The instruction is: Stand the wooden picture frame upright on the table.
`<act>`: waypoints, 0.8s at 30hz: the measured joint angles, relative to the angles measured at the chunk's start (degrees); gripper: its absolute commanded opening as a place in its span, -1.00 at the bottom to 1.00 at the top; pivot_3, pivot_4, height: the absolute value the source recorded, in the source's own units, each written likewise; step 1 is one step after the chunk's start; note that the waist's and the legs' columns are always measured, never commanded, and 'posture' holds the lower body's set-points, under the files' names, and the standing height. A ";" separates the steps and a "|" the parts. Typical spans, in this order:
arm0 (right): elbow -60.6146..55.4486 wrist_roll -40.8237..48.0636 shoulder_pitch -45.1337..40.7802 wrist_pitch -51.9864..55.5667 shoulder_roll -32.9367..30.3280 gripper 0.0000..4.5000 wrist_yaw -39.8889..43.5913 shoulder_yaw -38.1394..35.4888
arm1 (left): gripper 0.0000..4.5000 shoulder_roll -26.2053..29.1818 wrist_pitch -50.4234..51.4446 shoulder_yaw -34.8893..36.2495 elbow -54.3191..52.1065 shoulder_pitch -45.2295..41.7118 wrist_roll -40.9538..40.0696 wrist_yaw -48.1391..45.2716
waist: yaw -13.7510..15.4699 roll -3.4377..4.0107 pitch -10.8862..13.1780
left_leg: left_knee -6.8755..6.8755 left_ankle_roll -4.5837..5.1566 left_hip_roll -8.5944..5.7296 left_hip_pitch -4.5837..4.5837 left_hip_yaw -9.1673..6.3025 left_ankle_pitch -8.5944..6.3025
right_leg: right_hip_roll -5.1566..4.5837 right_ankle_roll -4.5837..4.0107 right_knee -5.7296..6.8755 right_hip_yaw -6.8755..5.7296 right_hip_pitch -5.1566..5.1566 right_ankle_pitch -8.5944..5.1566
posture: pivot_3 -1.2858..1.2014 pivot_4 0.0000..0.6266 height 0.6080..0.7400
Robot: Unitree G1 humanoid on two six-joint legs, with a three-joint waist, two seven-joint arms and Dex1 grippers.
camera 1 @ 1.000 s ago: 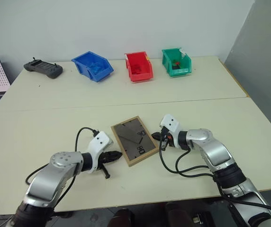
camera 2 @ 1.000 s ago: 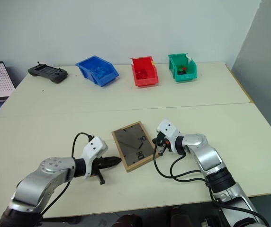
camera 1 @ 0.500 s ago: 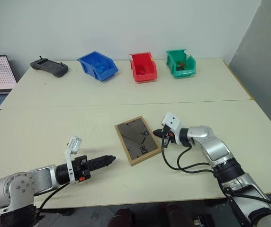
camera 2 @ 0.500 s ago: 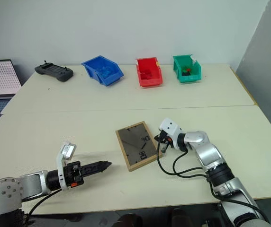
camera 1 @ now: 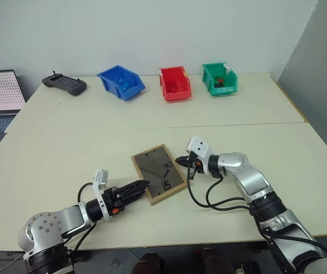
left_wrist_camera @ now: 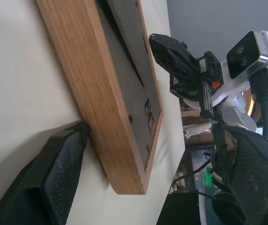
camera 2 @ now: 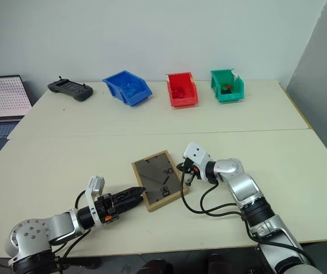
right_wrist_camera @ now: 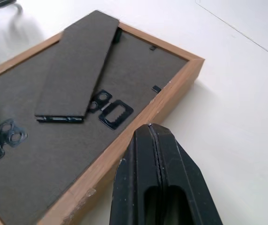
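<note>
Frame position: the wooden picture frame (camera 1: 158, 173) lies flat and face down on the near half of the table (camera 1: 300, 148), its dark back panel up and the easel stand (right_wrist_camera: 77, 65) folded against that panel.
Weight: it looks light, a thin wood border around a fibreboard back.
Stiffness: rigid, so it should tip up in one piece when one edge is raised.
Fragility: the hidden front may carry glass, so dropping it back onto the table is a risk.
Grip surface: the wood border is smooth and the tabletop smooth too, so the frame may slide when pushed from one side alone.
Where to hold: across the thickness of a short border, or under the stand's free end to swing it out before uprighting.
Left gripper state: the left gripper (camera 1: 139, 186) has its fingers spread apart, holding nothing.
Frame relative to left gripper: one fingertip (left_wrist_camera: 63, 154) is against the frame's left long border, low on the table; the other finger rides above the back panel.
Right gripper state: the right gripper (camera 1: 182, 160) has its fingers pressed together, empty.
Frame relative to right gripper: the frame's opposite long border lies just beside its tip; contact cannot be confirmed.
Overall: the frame sits between the two grippers.
</note>
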 measured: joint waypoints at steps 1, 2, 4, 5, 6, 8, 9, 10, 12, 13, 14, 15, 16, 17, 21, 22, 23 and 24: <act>-0.69 0.05 0.44 0.63 0.85 -1.00 -0.07 0.44 | 0.99 -0.99 -0.20 -0.69 -0.37 0.02 -0.07 0.20 | 0.07 0.01 0.00 | 0.00 0.00 0.00 0.00 0.00 0.00 | 0.00 0.00 0.00 0.00 0.00 0.00 | 0.03 -0.52 1.00; -1.17 0.06 0.61 0.91 1.05 -1.00 -0.30 0.48 | 0.99 -1.27 -0.24 -1.13 -1.07 0.10 -0.12 0.39 | 0.18 0.01 0.00 | 0.02 0.00 -0.01 -0.01 0.00 0.00 | 0.00 0.00 0.00 0.00 0.00 0.00 | 0.03 -0.52 1.00; -2.14 0.08 0.68 1.79 0.99 -1.00 -0.42 0.61 | 0.99 -1.66 -0.26 -2.43 -2.17 0.69 -0.45 0.78 | 0.31 -0.02 -0.02 | 0.02 0.00 -0.03 -0.01 0.00 0.00 | -0.01 0.01 0.00 0.02 0.00 0.00 | 0.03 -0.52 1.00; -2.25 0.07 0.77 2.02 0.93 -1.00 -0.50 0.61 | 0.99 -1.84 -0.27 -2.72 -2.36 0.85 -0.54 0.91 | 0.32 -0.03 -0.02 | 0.02 0.00 -0.03 -0.01 0.00 0.00 | -0.01 0.01 0.00 0.01 0.00 0.00 | 0.03 -0.52 1.00; -2.37 0.12 1.00 2.17 0.88 -1.00 -0.65 0.55 | 0.99 -1.97 -0.28 -3.13 -2.66 1.02 -0.70 0.97 | 0.33 -0.02 -0.02 | 0.01 0.00 -0.01 0.00 -0.01 0.00 | -0.01 0.00 0.00 0.01 0.00 0.00 | 0.03 -0.52 1.00; -2.87 0.78 1.26 3.71 1.17 -1.00 -1.25 -0.26 | 0.99 -2.02 -0.33 -3.85 -3.50 1.60 -1.11 1.08 | 0.30 -0.02 -0.03 | 0.00 0.00 0.00 0.00 0.01 0.00 | 0.00 0.01 0.00 0.02 -0.01 0.00 | 0.03 -0.52 1.00; -2.87 0.88 1.26 4.02 1.23 -1.00 -1.65 -0.51 | 0.99 -2.20 -0.33 -3.91 -3.51 1.74 -1.19 1.25 | 0.29 -0.02 -0.03 | -0.01 0.00 -0.01 0.00 0.02 0.00 | 0.00 0.00 0.00 0.03 -0.01 0.00 | 0.03 -0.52 1.00; -2.83 0.97 1.25 4.37 1.33 -1.00 -2.54 -0.98 | 0.99 -2.44 -0.37 -3.98 -3.51 1.86 -1.29 1.39 | 0.31 -0.02 -0.03 | 0.00 0.00 -0.01 0.00 0.01 0.00 | 0.00 0.00 0.00 0.02 -0.01 0.00 | 0.03 -0.52 1.00; -2.24 0.60 1.05 4.28 1.10 -1.00 -3.98 -1.80 | 0.99 -2.47 -0.41 -4.20 -3.53 2.06 -1.40 1.70 | 0.39 -0.02 -0.03 | -0.01 0.01 -0.02 0.00 0.01 0.00 | 0.00 0.00 0.00 0.03 -0.01 0.00 | 0.03 -0.52 1.00; -1.54 0.11 0.78 3.93 0.54 -1.00 -4.59 -2.23 | 0.99 -2.48 -0.40 -4.24 -3.55 2.12 -1.56 1.92 | 0.43 -0.02 -0.03 | 0.00 0.01 -0.03 0.00 0.02 0.00 | 0.00 0.00 0.00 0.03 -0.01 0.00 | 0.03 -0.52 1.00; -0.04 -0.83 0.02 2.30 -0.99 -1.00 -5.12 -2.38 | 0.99 -2.48 -0.31 -4.22 -3.66 2.28 -1.95 2.33 | 0.47 -0.02 -0.03 | 0.00 0.01 -0.03 0.00 0.04 0.00 | 0.00 0.01 -0.01 0.04 -0.01 0.00 | 0.03 -0.52 1.00; 1.27 -2.67 -1.04 0.59 -2.83 -1.00 -5.33 -2.20 | 0.99 -2.43 0.06 -4.12 -3.91 2.52 -2.32 2.60 | 0.46 -0.02 -0.03 | -0.01 0.01 -0.02 0.01 0.06 0.00 | 0.00 0.01 -0.01 0.05 -0.01 0.00 | 0.03 -0.52 1.00; 1.94 -3.48 -1.46 -0.24 -3.73 -1.00 -5.45 -2.04 | 0.99 -2.40 0.31 -4.00 -4.08 2.76 -2.60 2.73 | 0.46 -0.03 -0.03 | -0.02 0.01 -0.02 0.01 0.07 0.00 | 0.00 0.01 -0.01 0.05 -0.01 0.00 | 0.03 -0.52 1.00; 3.15 -4.99 -1.90 -1.50 -5.30 -1.00 -5.69 -1.86 | 0.99 -2.36 0.75 -3.46 -4.37 3.37 -3.30 2.99 | 0.39 -0.04 -0.05 | -0.05 0.01 0.00 0.01 0.07 0.00 | 0.01 0.01 -0.02 0.05 -0.02 -0.01 | 0.03 -0.52 1.00; 6.37 -8.72 -2.35 -5.96 -6.61 -1.00 -5.35 0.65 | 0.99 -1.73 1.67 -1.77 -5.41 4.71 -6.18 6.04 | -0.66 -0.03 -0.07 | -0.16 0.00 0.09 0.11 0.13 0.00 | 0.08 0.00 -0.01 0.15 -0.02 -0.02 | 0.03 -0.52 1.00; 6.72 -9.05 -2.35 -6.84 -6.34 -1.00 -4.90 1.45 | 0.99 -1.93 1.98 -1.44 -5.41 4.68 -6.87 7.36 | -0.71 -0.01 -0.08 | -0.18 0.00 0.09 0.17 0.15 0.00 | 0.09 0.00 0.00 0.18 0.00 -0.02 | 0.03 -0.52 1.00; 6.74 -9.19 -2.32 -7.55 -5.88 -1.00 -4.35 2.39 | 0.99 -2.42 2.27 -1.04 -5.32 4.57 -7.59 8.86 | -0.70 0.00 -0.08 | -0.18 0.00 0.09 0.21 0.15 -0.01 | 0.10 0.01 0.00 0.20 0.04 -0.03 | 0.03 -0.52 1.00; 6.69 -9.29 -2.27 -8.07 -5.27 -1.00 -3.76 2.98 | 0.99 -2.95 2.38 -0.84 -5.19 4.29 -8.17 10.09 | -0.66 0.00 -0.09 | -0.17 0.00 0.09 0.21 0.15 -0.01 | 0.10 0.01 0.00 0.20 0.05 -0.03 | 0.03 -0.52 1.00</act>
